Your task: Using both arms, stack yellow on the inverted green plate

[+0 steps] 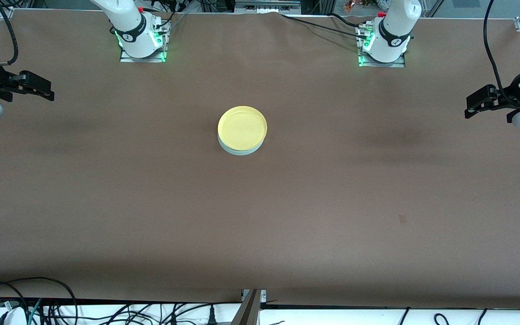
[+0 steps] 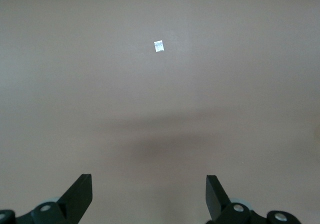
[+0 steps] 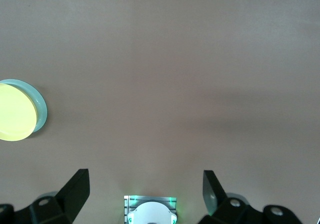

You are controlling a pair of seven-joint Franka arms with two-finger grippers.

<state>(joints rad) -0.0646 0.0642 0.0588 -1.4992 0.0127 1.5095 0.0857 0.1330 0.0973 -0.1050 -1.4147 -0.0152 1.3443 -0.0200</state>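
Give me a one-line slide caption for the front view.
Yellow plate stacked on the green plate mid-table; left gripper and right gripper wait open over the table's ends.

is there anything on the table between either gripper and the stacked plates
Nothing visible. The yellow plate already sits on the green plate mid-table; the left gripper and right gripper hang open over the table's ends, with only bare table between.

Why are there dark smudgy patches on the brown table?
They look like soft shadows: the front view shows blurry dark bands on the brown table at both ends, while the left wrist view shows one above the open left gripper; the round yellow plate stays evenly lit, without glare.
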